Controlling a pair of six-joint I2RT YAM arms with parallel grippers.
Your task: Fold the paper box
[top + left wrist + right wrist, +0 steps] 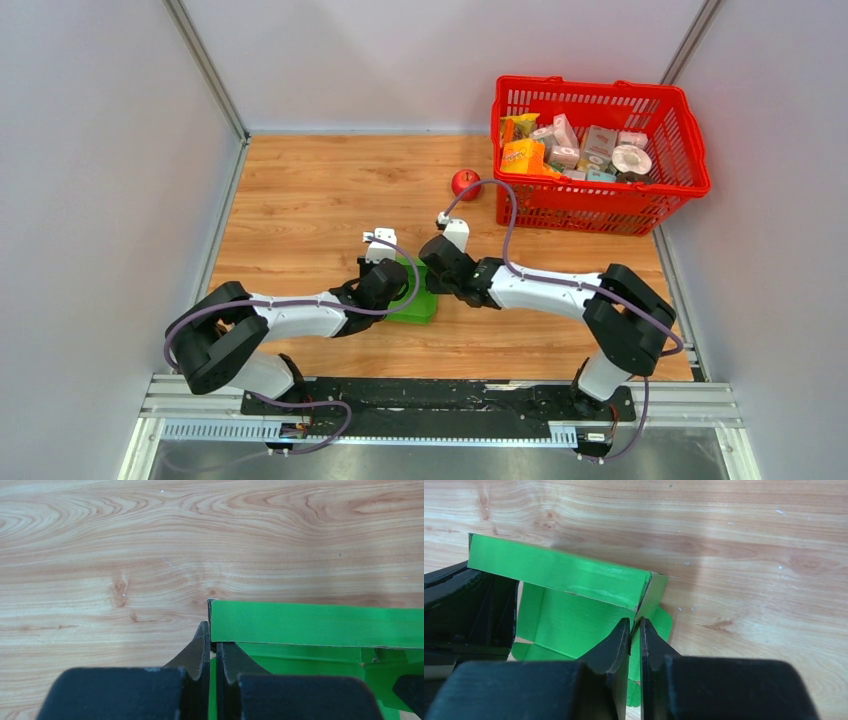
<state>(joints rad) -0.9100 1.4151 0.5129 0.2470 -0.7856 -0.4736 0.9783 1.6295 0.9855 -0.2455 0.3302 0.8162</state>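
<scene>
The green paper box (418,300) lies part-folded on the wooden table (300,200), between my two grippers. In the left wrist view a long side wall of the paper box (315,624) stands upright, and my left gripper (213,642) is shut on its left end wall. In the right wrist view the same box (569,580) shows its raised wall and floor, and my right gripper (635,627) is shut on its right end wall. In the top view my left gripper (392,275) and my right gripper (436,270) sit at opposite ends of the box.
A red basket (600,205) with several small printed packages stands at the back right. A red apple (465,182) lies just left of it. Grey walls close in the table on three sides.
</scene>
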